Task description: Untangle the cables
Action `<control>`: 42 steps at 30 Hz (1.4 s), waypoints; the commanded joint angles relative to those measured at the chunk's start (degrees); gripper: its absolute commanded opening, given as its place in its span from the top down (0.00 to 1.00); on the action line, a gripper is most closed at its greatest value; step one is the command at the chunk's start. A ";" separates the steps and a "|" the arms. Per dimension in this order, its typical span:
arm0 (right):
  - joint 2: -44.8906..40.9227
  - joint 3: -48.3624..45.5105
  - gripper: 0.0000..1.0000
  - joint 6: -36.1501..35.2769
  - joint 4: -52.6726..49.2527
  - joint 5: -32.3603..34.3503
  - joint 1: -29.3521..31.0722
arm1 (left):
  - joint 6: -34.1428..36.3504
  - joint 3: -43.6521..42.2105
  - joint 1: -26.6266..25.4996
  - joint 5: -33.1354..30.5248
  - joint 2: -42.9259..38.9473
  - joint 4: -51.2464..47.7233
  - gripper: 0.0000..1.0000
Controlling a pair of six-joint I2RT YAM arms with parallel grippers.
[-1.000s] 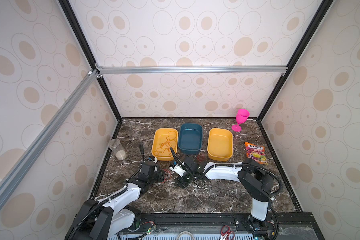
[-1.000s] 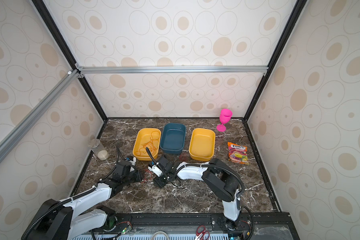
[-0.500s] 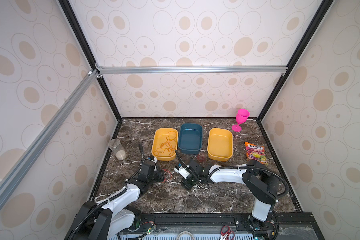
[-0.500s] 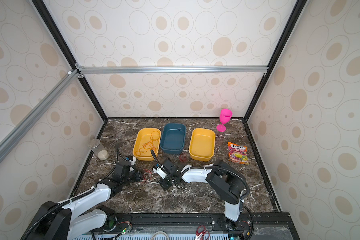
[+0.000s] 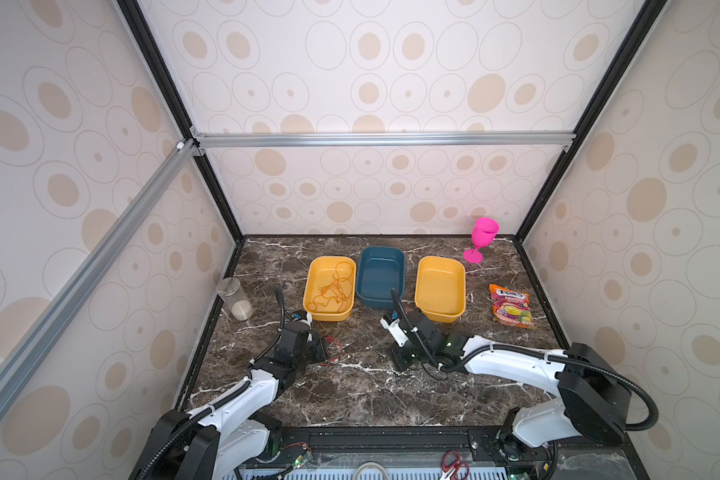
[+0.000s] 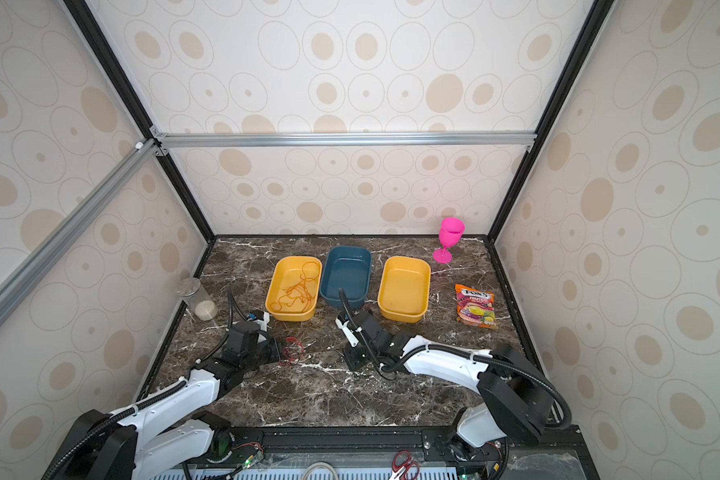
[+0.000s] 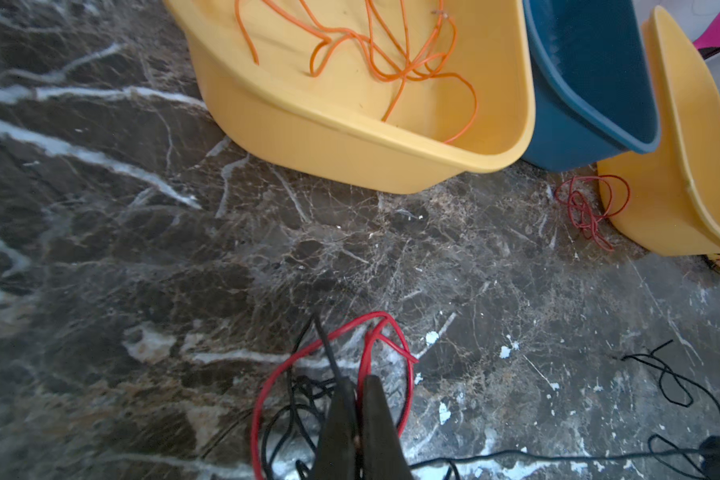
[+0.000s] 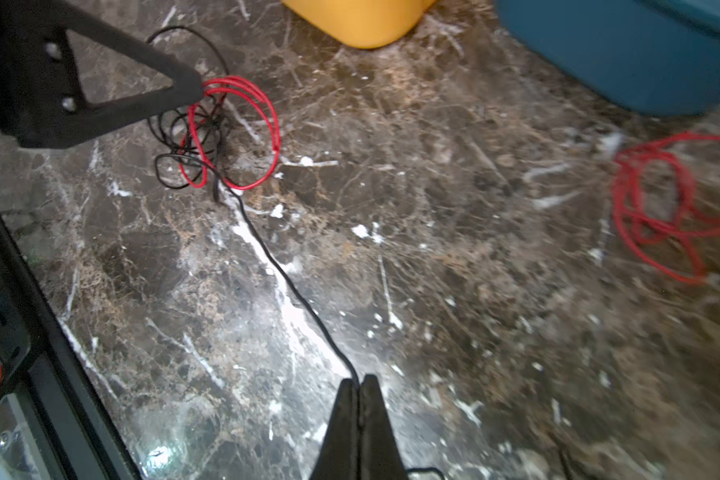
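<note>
Having just shut, left pincer (image 7: pixel 358 380) clamps the red cable (image 8: pixel 275 137) while right pincer (image 8: pixel 359 380), clamped on the black cable (image 8: pixel 287 286), draws it clear; untangling begins.

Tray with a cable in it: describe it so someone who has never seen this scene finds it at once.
On the marble table, three trays stand in a row before the back wall. In both top views it is the yellow tray at the row's left end, beside the blue tray. Only it holds a loose orange cable; the other yellow tray looks empty.
</note>
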 commanded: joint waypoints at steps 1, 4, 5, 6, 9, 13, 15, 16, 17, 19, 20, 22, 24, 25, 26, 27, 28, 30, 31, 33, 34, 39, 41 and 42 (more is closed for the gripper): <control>-5.23 -2.21 1.00 3.05 -5.45 5.65 -2.63 | -0.55 0.18 -0.28 -1.95 -1.08 -1.86 0.97; -10.42 -4.26 1.00 4.90 -8.14 6.66 -5.10 | -0.81 0.00 -0.21 -2.15 -1.96 -2.42 1.00; -12.39 -4.97 1.00 5.53 -9.05 6.98 -6.02 | -0.91 -0.09 -0.20 -2.47 -2.32 -2.72 1.00; -14.17 -5.73 1.00 6.29 -9.98 7.30 -7.00 | -0.99 -0.18 -0.18 -2.75 -2.68 -2.94 1.00; -19.13 -8.03 1.00 8.11 -12.04 8.21 -9.82 | -1.25 -0.36 -0.23 -3.89 -3.90 -4.03 1.00; -25.29 -10.54 1.00 10.00 -15.68 9.75 -14.83 | -1.44 -0.27 -0.19 -5.60 -5.57 -5.58 1.00; -27.78 -11.18 1.00 10.75 -18.05 10.25 -17.40 | -1.61 -0.18 -0.23 -6.26 -6.25 -6.13 1.00; -28.77 -11.36 1.00 11.07 -19.07 10.41 -18.72 | -1.67 -0.10 -0.22 -6.54 -6.46 -6.46 1.00; -29.64 -11.30 1.00 11.31 -20.31 10.84 -19.85 | -1.66 -0.02 -0.10 -6.86 -6.64 -6.81 1.00; -30.69 -11.30 1.00 11.63 -22.02 11.27 -21.60 | -1.62 0.08 -0.06 -7.42 -6.96 -7.34 1.00; -31.15 -11.32 1.00 11.87 -22.86 11.81 -22.35 | -1.57 0.25 -0.14 -7.81 -7.15 -7.78 1.00; -31.75 -11.30 1.00 12.03 -24.22 12.60 -23.40 | -1.44 0.67 -0.06 -8.90 -7.57 -8.94 1.00; -32.22 -11.29 1.00 12.06 -25.13 12.78 -24.03 | -1.59 0.79 0.04 -9.37 -8.23 -9.31 1.00; -32.33 -11.30 1.00 11.85 -25.10 12.20 -24.01 | -1.61 0.70 0.04 -8.99 -8.37 -9.11 1.00; -32.25 -11.30 1.00 11.57 -24.78 11.07 -24.06 | -1.61 0.74 0.05 -8.37 -8.23 -8.96 1.00; -32.18 -11.29 1.00 11.51 -24.58 10.35 -24.04 | -1.72 0.79 0.03 -8.15 -7.99 -9.02 1.00; -32.04 -11.20 1.00 11.55 -24.45 9.71 -24.06 | -1.85 0.79 0.03 -7.89 -7.81 -9.01 1.00; -31.90 -11.03 1.00 11.55 -24.20 8.66 -24.05 | -1.96 0.79 0.08 -7.79 -7.79 -9.16 1.00; -31.82 -10.79 1.00 11.29 -24.17 7.91 -24.06 | -1.96 0.92 0.03 -7.79 -8.03 -9.45 1.00; -31.60 -10.38 1.00 10.02 -23.55 5.41 -24.03 | -1.83 1.35 0.03 -7.89 -8.76 -10.29 0.98; -31.45 -10.24 1.00 9.59 -22.98 3.34 -24.07 | -1.64 1.64 0.03 -7.70 -9.26 -10.67 0.95; -29.43 -9.96 1.00 9.31 -19.48 -4.79 -23.83 | -0.20 5.12 0.03 -5.88 -10.60 -13.52 0.73; -28.82 -10.30 1.00 9.91 -17.59 -6.66 -23.81 | 0.51 6.80 0.03 -5.30 -10.82 -14.94 0.63; -28.53 -10.48 1.00 10.22 -16.61 -7.57 -23.71 | 0.75 7.38 0.07 -4.83 -11.17 -15.26 0.60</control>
